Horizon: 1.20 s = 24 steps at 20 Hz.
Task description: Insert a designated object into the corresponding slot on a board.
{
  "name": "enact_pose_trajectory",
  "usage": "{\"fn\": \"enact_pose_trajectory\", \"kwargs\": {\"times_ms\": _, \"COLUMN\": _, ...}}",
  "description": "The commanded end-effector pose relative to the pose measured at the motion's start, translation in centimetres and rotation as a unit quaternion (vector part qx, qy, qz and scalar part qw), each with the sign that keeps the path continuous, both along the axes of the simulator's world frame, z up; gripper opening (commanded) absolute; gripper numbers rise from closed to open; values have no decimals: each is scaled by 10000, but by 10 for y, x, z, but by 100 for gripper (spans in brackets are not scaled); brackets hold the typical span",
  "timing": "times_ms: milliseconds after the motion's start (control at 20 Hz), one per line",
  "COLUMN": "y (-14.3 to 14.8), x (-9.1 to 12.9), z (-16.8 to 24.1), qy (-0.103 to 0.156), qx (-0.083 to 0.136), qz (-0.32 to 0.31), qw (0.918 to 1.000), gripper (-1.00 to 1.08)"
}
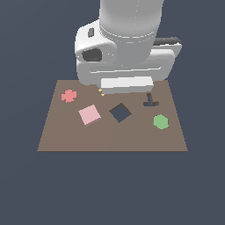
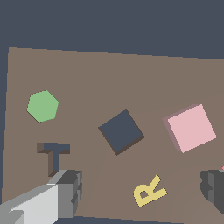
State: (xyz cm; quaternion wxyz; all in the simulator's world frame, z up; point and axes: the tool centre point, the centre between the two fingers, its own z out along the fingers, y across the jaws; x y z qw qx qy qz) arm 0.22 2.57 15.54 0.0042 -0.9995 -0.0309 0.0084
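We hold our claw [image 2: 142, 190] spread and empty over the board [image 1: 110, 138]; the tile [image 1: 89, 114] lies toward the exterior view's left, beside the slot [image 1: 120, 112].

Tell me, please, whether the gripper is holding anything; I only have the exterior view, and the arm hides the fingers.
Observer: No. The wrist view shows the gripper open and empty, with its fingers spread wide.
Operator: Thank you. What lies beneath the gap?
Observer: A yellow letter R marked on the board; the arm mostly hides it from you.
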Motion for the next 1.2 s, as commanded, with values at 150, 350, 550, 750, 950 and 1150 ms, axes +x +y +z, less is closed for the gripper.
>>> {"fn": "enact_pose_trajectory", "kwargs": {"times_ms": 150, "y": -1, "x": 0, "z": -1, "qy": -1, "qx": 0, "qz": 22, "qw": 10000, "gripper": 100}}
{"fn": "enact_pose_trajectory", "kwargs": {"times_ms": 350, "y": -6, "x": 0, "z": -6, "qy": -5, "qx": -1, "qz": 121, "qw": 9999, "gripper": 100}}
{"fn": "enact_pose_trajectory", "kwargs": {"times_ms": 550, "y": -15, "x": 0, "z": -15, "qy": -12, "qx": -2, "qz": 300, "qw": 9996, "gripper": 100}}
{"fn": "enact_pose_trajectory", "kwargs": {"times_ms": 750, "y": -28, "x": 0, "z": -27, "qy": -23, "qx": -4, "qz": 558, "qw": 9984, "gripper": 100}}
{"fn": "enact_pose_trajectory", "kwargs": {"times_ms": 950, "y": -46, "x": 2, "z": -44, "qy": -38, "qx": -7, "qz": 898, "qw": 9960, "gripper": 100}}
{"fn": "enact_pose_trajectory", "kwargs": {"times_ms": 1150, "y": -66, "x": 6, "z": -63, "qy": -55, "qx": -10, "qz": 1292, "qw": 9916, "gripper": 100}}
